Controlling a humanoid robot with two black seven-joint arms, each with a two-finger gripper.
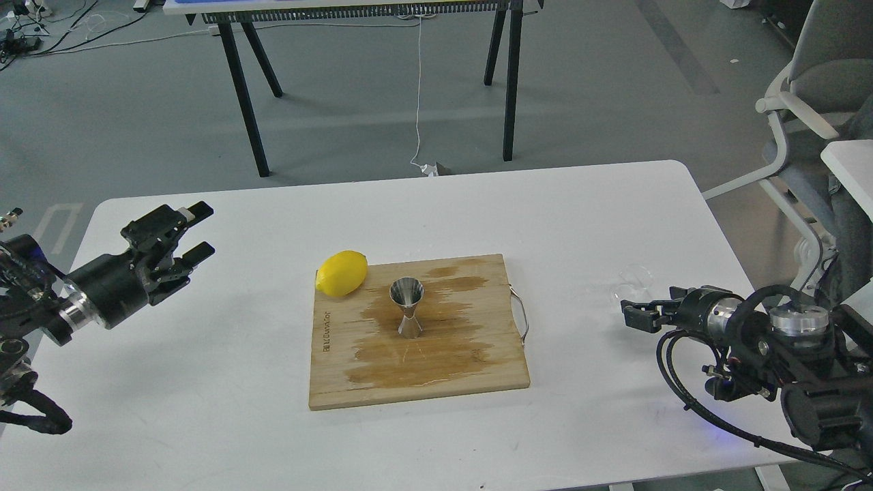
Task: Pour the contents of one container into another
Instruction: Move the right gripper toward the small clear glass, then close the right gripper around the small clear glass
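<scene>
The steel jigger (407,307) stands upright in the middle of a wooden cutting board (470,382). The clear glass cup (633,281) shows only faintly on the white table, right of the board. My right gripper (629,315) points left with its dark fingertips just in front of and below the cup. I cannot tell whether they touch the cup or how far apart they are. My left gripper (202,232) hovers open above the table's left side, well away from the board, holding nothing.
A yellow lemon (343,273) lies on the board's far left corner. Wet stains darken the board around the jigger, and a metal handle (522,315) sticks out of its right edge. A chair (811,116) stands past the table's right edge.
</scene>
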